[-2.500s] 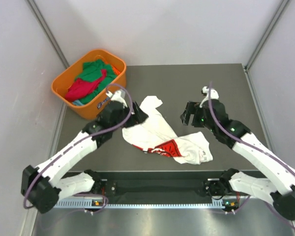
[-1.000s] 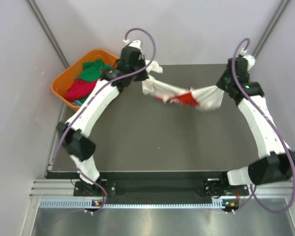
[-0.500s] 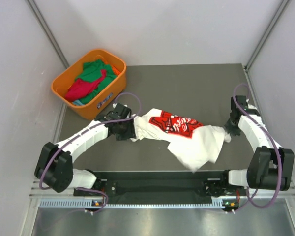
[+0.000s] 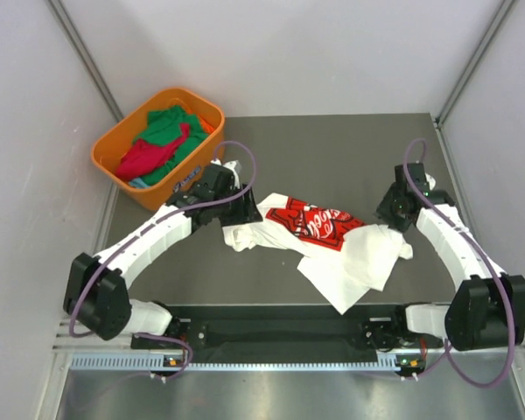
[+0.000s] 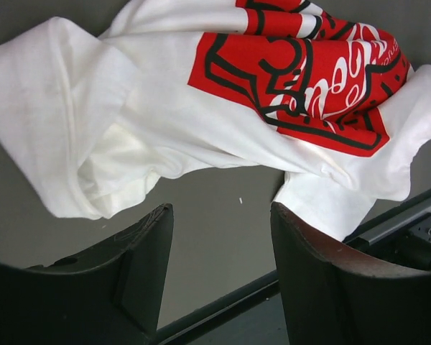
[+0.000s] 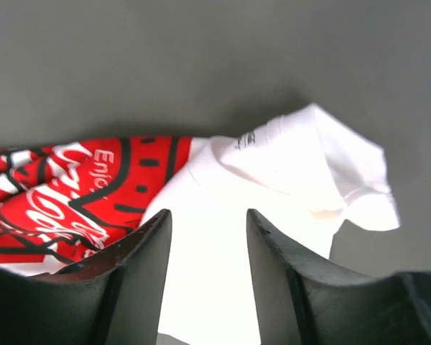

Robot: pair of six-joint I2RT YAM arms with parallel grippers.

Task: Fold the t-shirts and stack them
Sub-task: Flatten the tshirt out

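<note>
The white t-shirt [image 4: 350, 258] with a red chest print [image 4: 313, 220] lies crumpled across the middle of the table, print up. It also shows in the left wrist view [image 5: 165, 129] and in the right wrist view [image 6: 273, 180]. My left gripper [image 4: 245, 210] is open and empty, just off the shirt's left end; its own view [image 5: 219, 237] shows bare table between the fingers. My right gripper [image 4: 392, 213] is open and empty above the shirt's right end [image 6: 205, 237]. Green [image 4: 164, 125] and red [image 4: 144, 157] t-shirts lie in the orange basket [image 4: 114, 166].
The orange basket stands at the table's back left corner. The table's near edge with a metal rail [image 4: 289, 311] runs just below the shirt. Grey walls close in the left, right and back sides.
Both grippers lifted the shirt, stretched it in the air at the back, then brought it down to the middle. Since half a second ago both have let go and pulled back slightly.
</note>
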